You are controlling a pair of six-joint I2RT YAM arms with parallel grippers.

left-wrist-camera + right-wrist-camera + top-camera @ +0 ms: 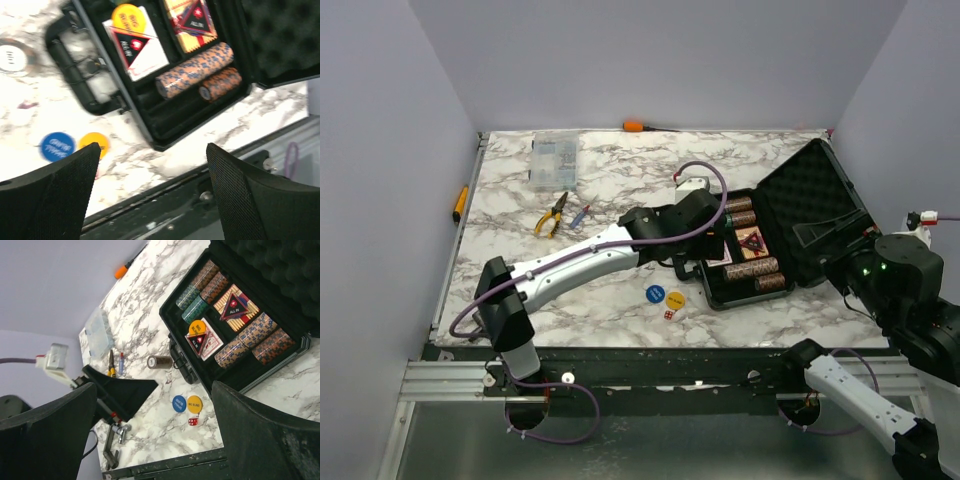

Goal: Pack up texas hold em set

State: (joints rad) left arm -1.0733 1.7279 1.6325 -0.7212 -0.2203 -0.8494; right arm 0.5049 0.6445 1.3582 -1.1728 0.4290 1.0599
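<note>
- The worktop [620, 170] is carrying everything. It's smooth white marble-look stuff with grey veins.
- The black hard case [815, 200] is lying open on the right half of the worktop. The lid is tilting back and showing off bumpy egg-crate foam. Its handle [75, 70] is sticking out on the side away from the lid.
- The left fingers [55, 200] are spreading wide and gripping nothing. They're hovering over the case's near corner and the worktop edge. They're black, wedge-shaped, with a fine mesh texture.
- The right fingers [265, 440] are also gaping wide and empty, hanging above the case's open lid. They're looking matte black and a bit rough.
- Brown chip stacks [195, 70] speckled with blue are lying on their sides in the grooves at one end of the case.
- Teal and brown stacks [192, 302] are filling the other end.
- A loose chip roll [159, 361] is lying on the worktop just beside the handle.
- Two decks are sitting between those chip rows: a white deck [137, 47] and a yellow-striped deck [190, 22]. Each is showing a red-and-black "ALL IN" triangle.
- A yellow disc [128, 17] is resting on top of the white deck.
- A blue disc [57, 146] and a second yellow disc [94, 142] are lying flat side by side on the worktop, near the case but outside it.
- The red dice [192, 422] are sitting just beside that second yellow disc. They're too tiny for me to count.
</note>
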